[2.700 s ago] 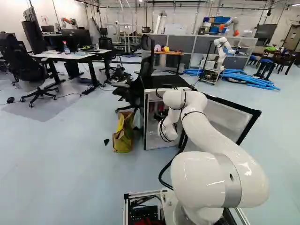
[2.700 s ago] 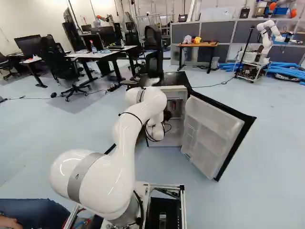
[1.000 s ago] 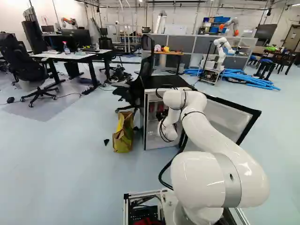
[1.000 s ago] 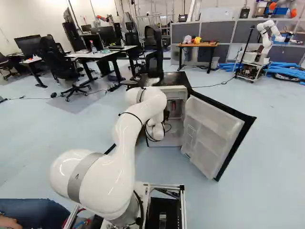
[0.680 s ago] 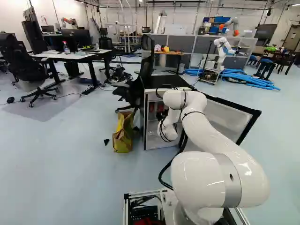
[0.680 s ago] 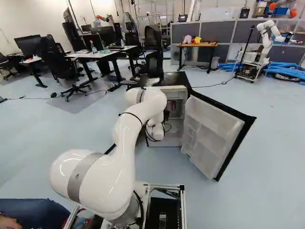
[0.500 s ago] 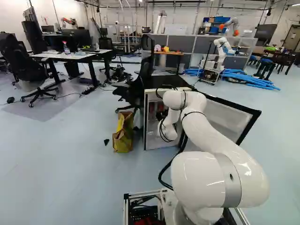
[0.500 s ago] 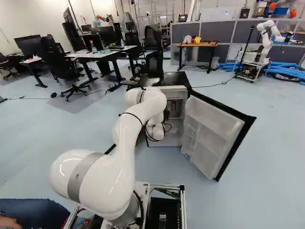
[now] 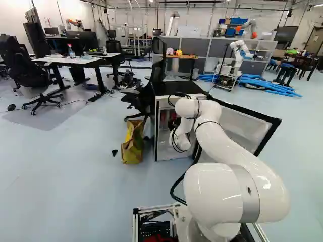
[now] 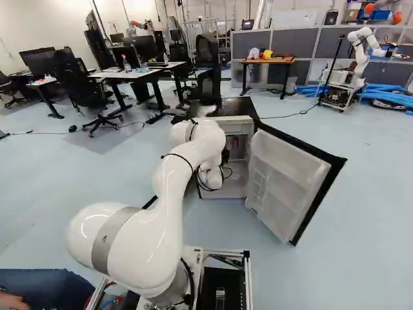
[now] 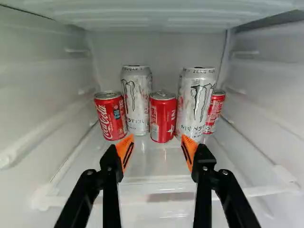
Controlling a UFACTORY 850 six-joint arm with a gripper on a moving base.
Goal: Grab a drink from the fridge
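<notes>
My gripper reaches into the fridge, partly hidden by the arm in the left base view. Its door stands swung out to the right. In the wrist view the gripper is open, nothing between its orange pads. Ahead, cans stand upright on the shelf: a red can roughly in line with the gap, a tall silver can behind and beside it, another tall silver can on its other side. A red can and a partly hidden red can stand outermost.
Fridge side walls flank the gripper, with a ceiling above the cans. A yellow-green bag and a black office chair stand left of the fridge. Another robot stands farther back.
In the left base view the arm's wrist end has shifted very slightly to the left. The base, the fridge and its door have not moved.
</notes>
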